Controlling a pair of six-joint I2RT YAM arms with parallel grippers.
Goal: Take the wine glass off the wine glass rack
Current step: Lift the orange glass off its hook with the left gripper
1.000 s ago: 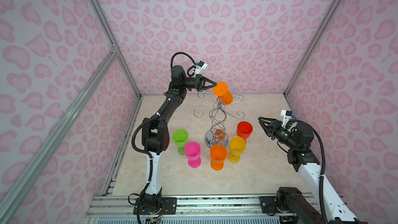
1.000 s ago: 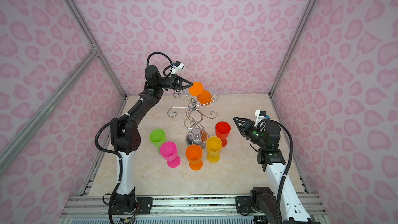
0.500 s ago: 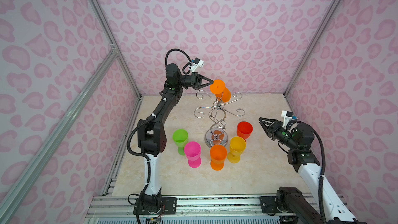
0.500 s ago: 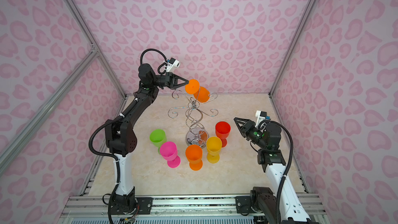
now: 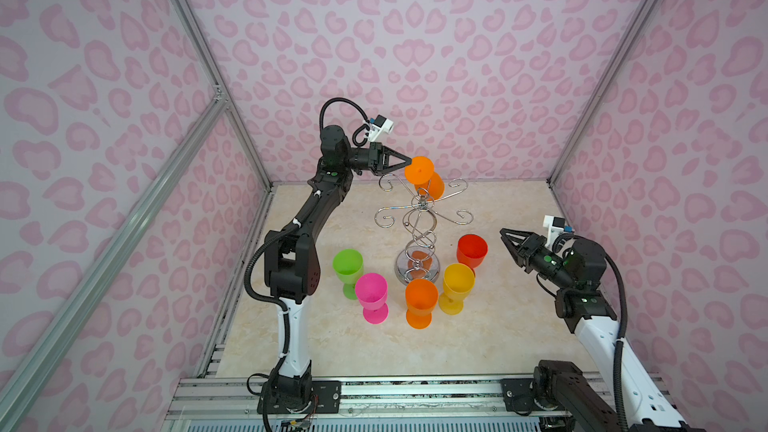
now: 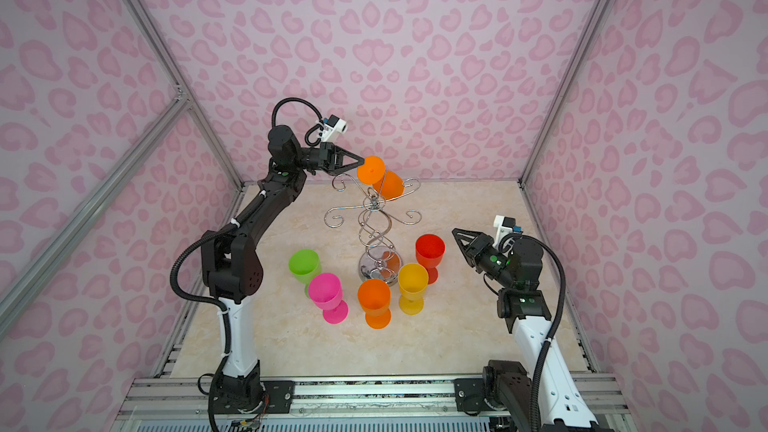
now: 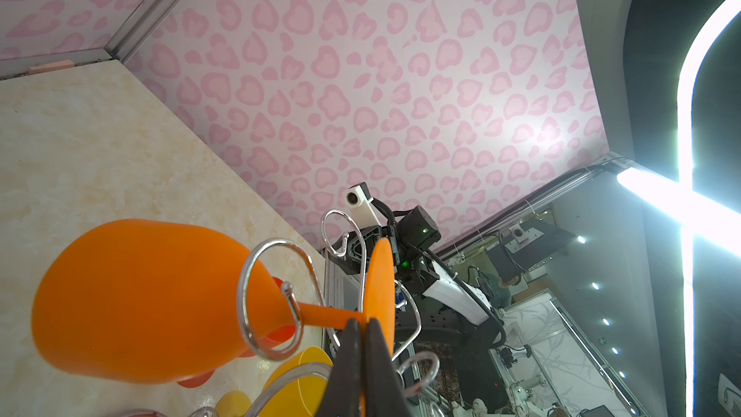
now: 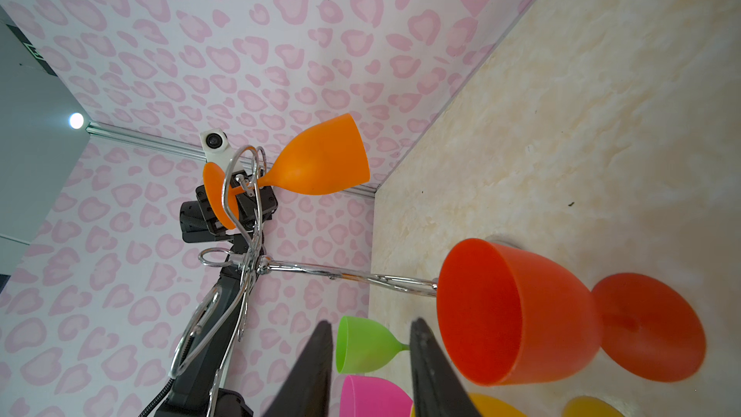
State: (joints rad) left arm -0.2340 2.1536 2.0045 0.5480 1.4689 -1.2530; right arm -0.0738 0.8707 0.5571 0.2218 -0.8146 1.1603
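An orange wine glass (image 5: 434, 185) (image 6: 390, 185) (image 7: 140, 298) (image 8: 320, 162) hangs tilted at the top of the chrome wine glass rack (image 5: 422, 218) (image 6: 376, 238) (image 8: 341, 272). Its stem lies inside one curled wire arm (image 7: 248, 274). My left gripper (image 5: 409, 162) (image 6: 360, 163) (image 7: 363, 320) is shut on the rim of the glass's round foot, reaching in from the left. My right gripper (image 5: 503, 234) (image 6: 456, 232) (image 8: 372, 322) hovers open and holds nothing, to the right of the rack, beside a red glass.
Several plastic glasses stand upright around the rack's mirrored base (image 5: 417, 272): green (image 5: 348, 263), pink (image 5: 371, 290), orange (image 5: 421, 299), yellow (image 5: 457, 284) and red (image 5: 471, 249). Pink-patterned walls close in the back and both sides of the marbled table (image 5: 498, 326).
My left arm has drawn back to the left, and the orange glass's foot has shifted a little left with it. The right arm has not moved.
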